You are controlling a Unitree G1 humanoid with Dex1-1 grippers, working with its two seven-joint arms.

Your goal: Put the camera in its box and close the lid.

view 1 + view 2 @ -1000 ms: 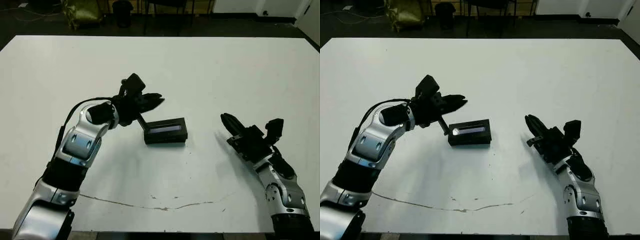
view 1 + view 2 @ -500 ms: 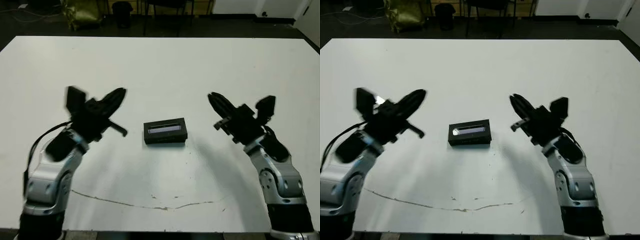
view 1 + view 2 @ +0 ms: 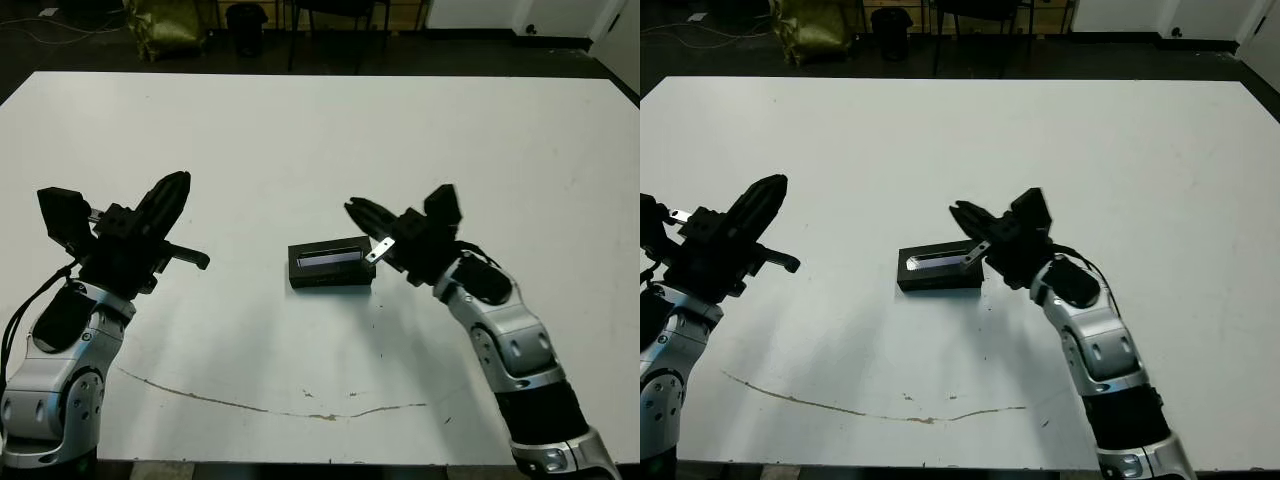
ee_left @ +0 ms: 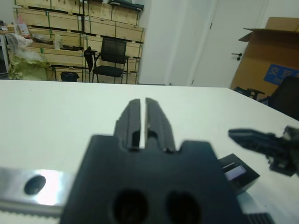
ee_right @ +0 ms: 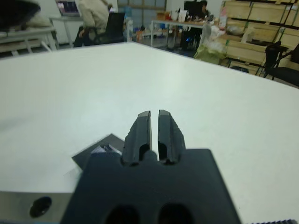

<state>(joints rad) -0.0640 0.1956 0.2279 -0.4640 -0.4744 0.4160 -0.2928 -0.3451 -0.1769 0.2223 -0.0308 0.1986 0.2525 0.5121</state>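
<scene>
The box (image 3: 331,277) lies mid-table with the lid (image 3: 330,257) flat on top, silvery stripe up. The camera is hidden from every view. My right gripper (image 3: 352,208) is shut, fingers pressed together, and hovers over the box's right end; I cannot tell whether it touches. In the right wrist view the fingertips (image 5: 144,115) point past the box (image 5: 100,151). My left gripper (image 3: 178,183) is shut with nothing in it and is raised well left of the box. The left wrist view shows its fingers (image 4: 133,109) together, with the box (image 4: 238,172) and the right gripper (image 4: 243,135) off to one side.
A thin dark crack line (image 3: 300,400) runs across the white table (image 3: 320,130) near its front edge. Chairs and shelving (image 4: 70,42) stand beyond the table, and a person (image 5: 96,11) sits at a far desk.
The left arm has drawn back to the left, away from the box. The right arm has swung in from the right to the box's right end. The box has not moved.
</scene>
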